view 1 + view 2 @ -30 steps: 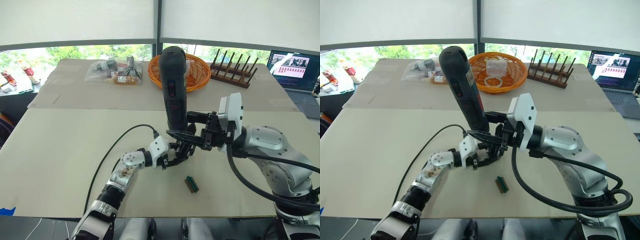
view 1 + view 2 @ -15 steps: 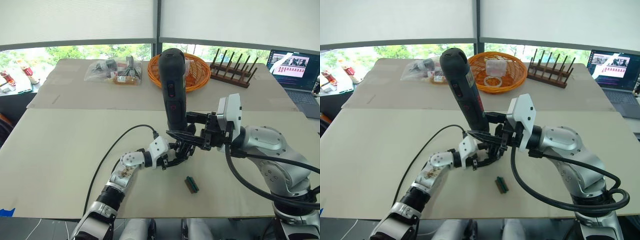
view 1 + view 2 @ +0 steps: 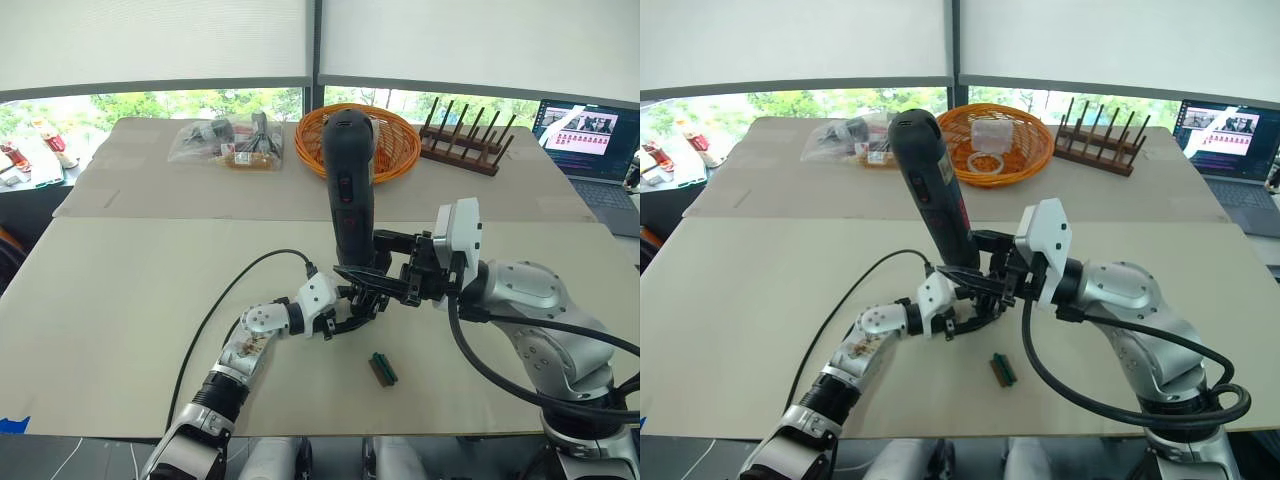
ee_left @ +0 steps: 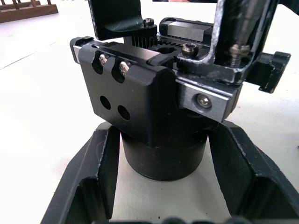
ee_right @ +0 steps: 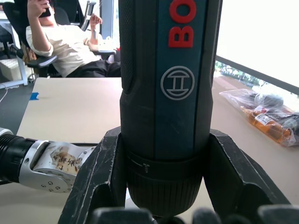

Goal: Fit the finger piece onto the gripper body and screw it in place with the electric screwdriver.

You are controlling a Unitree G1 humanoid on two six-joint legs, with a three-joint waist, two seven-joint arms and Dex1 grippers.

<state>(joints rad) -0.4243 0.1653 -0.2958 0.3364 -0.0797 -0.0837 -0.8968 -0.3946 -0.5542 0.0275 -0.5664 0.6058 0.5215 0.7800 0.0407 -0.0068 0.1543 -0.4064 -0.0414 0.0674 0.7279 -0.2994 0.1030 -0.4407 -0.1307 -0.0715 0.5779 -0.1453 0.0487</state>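
While clamping the screwdriver [image 3: 347, 185] in the right gripper [image 3: 385, 283] above the body [image 4: 154, 116] pinched by the left gripper [image 3: 355, 312], risks the bit slipping off the screw.

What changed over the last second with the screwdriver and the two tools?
The right tool, shut on the electric screwdriver, has sunk slightly, carrying it down onto the gripper body. The left tool still clamps that body's round base. The green-and-brown block lies where it was.
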